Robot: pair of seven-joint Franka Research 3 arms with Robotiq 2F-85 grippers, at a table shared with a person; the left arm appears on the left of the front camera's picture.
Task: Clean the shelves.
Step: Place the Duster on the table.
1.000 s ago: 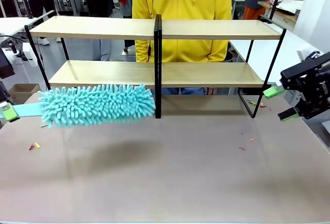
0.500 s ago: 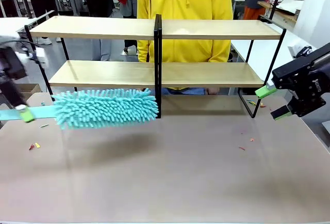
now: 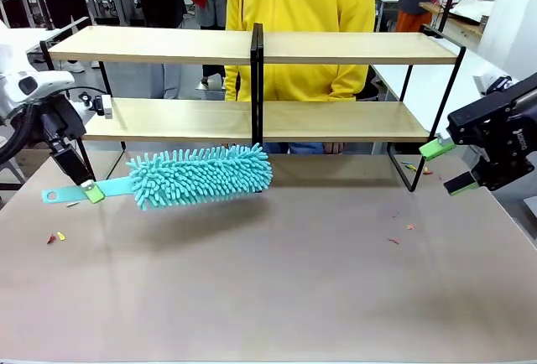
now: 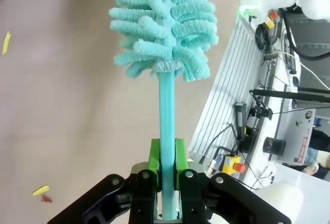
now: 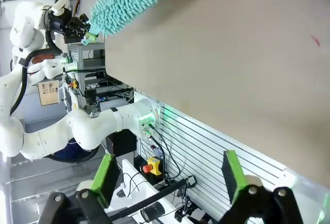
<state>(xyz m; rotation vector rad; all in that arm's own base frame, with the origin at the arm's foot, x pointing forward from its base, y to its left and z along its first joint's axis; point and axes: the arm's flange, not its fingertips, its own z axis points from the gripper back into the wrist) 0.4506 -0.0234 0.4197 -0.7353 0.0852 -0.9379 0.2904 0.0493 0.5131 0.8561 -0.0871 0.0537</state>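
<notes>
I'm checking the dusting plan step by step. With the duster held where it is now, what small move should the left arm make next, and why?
Probably open the left gripper and let the duster down onto the table in front of the shelves. The left gripper is shut on its handle, and the fluffy head hangs in front of and below the lower board, above the table, touching neither shelf.

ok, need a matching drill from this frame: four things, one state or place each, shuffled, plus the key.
1. left gripper
2. right gripper
3. duster
4. shelves

A. jaws open, nothing held
B. standing along the table's far side
C. jaws shut on a teal handle
D. fluffy teal head held above the tabletop, in front of the lower board

Pairs: 1-C, 2-A, 3-D, 4-B
</notes>
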